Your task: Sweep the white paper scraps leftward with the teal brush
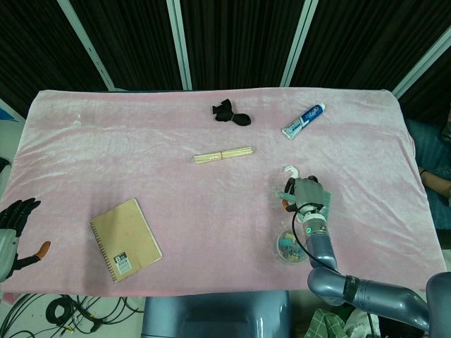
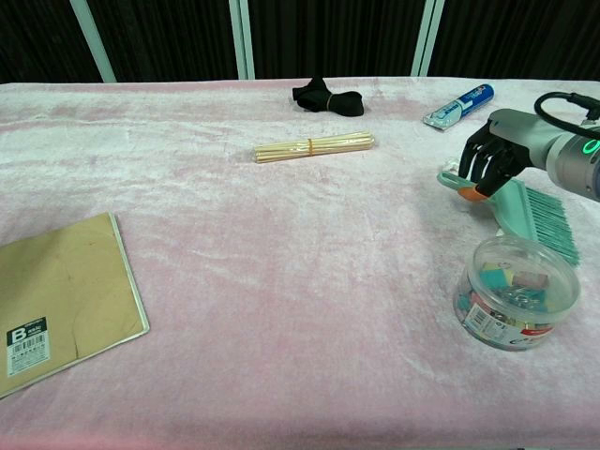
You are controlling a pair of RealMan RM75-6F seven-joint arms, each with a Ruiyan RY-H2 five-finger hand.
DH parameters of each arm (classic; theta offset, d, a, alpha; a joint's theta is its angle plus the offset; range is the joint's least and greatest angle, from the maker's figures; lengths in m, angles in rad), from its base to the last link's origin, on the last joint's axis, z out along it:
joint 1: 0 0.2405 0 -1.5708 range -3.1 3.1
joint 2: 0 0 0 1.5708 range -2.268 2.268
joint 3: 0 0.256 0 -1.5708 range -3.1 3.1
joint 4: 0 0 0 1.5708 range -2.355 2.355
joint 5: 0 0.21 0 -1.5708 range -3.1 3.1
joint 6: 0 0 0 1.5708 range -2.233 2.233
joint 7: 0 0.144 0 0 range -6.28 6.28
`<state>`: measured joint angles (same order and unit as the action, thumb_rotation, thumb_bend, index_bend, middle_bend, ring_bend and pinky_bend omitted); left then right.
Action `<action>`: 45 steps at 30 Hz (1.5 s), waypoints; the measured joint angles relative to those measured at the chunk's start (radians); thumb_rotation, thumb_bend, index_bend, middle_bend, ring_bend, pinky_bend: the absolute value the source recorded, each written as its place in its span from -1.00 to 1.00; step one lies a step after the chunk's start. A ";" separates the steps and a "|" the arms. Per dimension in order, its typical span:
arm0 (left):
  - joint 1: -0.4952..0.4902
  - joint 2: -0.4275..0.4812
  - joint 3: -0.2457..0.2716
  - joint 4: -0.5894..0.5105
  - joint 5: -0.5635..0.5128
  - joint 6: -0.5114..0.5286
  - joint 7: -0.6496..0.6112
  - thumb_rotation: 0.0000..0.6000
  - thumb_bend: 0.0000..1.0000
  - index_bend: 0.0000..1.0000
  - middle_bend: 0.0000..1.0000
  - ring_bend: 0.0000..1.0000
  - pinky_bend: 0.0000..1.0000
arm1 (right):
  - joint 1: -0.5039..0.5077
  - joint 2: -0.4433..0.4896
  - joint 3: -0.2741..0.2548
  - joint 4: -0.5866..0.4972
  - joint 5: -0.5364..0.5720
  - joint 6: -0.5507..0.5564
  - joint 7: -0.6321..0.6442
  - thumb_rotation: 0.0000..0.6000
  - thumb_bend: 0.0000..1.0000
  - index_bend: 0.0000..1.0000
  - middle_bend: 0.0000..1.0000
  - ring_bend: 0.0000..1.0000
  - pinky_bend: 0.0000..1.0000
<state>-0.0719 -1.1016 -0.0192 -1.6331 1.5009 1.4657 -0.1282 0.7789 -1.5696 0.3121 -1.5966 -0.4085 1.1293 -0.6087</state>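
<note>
Teal brush [image 2: 525, 208] at right side of desk [image 1: 141, 162], held by right robot hand [image 2: 489, 159]; dark fingers curled round the handle end, orange-tipped thumb underneath. Bristles [image 2: 551, 223] fan toward the right, near edge of the desk. In head view the hand [image 1: 303, 191] covers most of the brush [image 1: 325, 201]; teal shows at its left and right edges.

White paper scraps [image 1: 289, 170]: small clump just beyond the hand, on the far side, seen best from head view. In chest view a bit of white [image 2: 448, 169] shows beside the handle tip. Cannot tell whether brush touches them.

Left robot hand [image 1: 15, 229] at the near left corner, over the desk edge, head view only. Fingers apart, holding nothing, orange thumb tip out to the side.

Other items on the pink cloth:
- Clear round tub [image 2: 515, 292] of coloured clips, lid on, just in front of the brush, near the bristles.
- Toothpaste tube [image 2: 457, 105], far right, lying at a slant.
- Bundle of wooden sticks [image 2: 313, 146], banded at middle, centre of desk.
- Black cloth bundle [image 2: 326, 96], far centre.
- Brown spiral notebook [image 1: 125, 239], closed, near left, well apart from everything else.
</note>
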 measured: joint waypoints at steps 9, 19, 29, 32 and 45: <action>0.000 0.002 0.001 0.000 0.000 -0.001 -0.007 1.00 -0.40 -0.74 -0.83 -1.00 -0.74 | 0.011 -0.041 -0.001 -0.013 0.016 0.041 -0.013 1.00 -0.42 0.24 0.23 -0.29 -0.72; 0.000 0.004 0.001 -0.001 -0.001 -0.004 -0.015 1.00 -0.40 -0.73 -0.83 -1.00 -0.69 | 0.013 -0.075 0.050 -0.020 -0.004 0.031 0.075 1.00 -0.41 0.26 0.24 -0.28 -0.72; -0.002 0.005 0.001 0.001 0.003 -0.004 -0.020 1.00 -0.40 -0.73 -0.83 -1.00 -0.69 | 0.008 -0.123 0.116 0.023 -0.080 -0.026 0.260 1.00 -0.38 0.27 0.24 -0.28 -0.72; -0.002 0.005 0.001 0.001 0.001 -0.005 -0.022 1.00 -0.40 -0.73 -0.83 -1.00 -0.69 | -0.004 -0.131 0.129 0.015 -0.128 -0.039 0.330 1.00 -0.38 0.29 0.24 -0.28 -0.72; -0.001 0.007 0.002 0.003 0.002 -0.006 -0.026 1.00 -0.40 -0.72 -0.83 -1.00 -0.68 | -0.042 -0.063 0.223 -0.093 -0.289 -0.118 0.558 1.00 -0.38 0.33 0.24 -0.28 -0.72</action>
<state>-0.0732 -1.0947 -0.0168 -1.6300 1.5024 1.4595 -0.1542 0.7372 -1.6321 0.5350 -1.6896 -0.6974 1.0117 -0.0512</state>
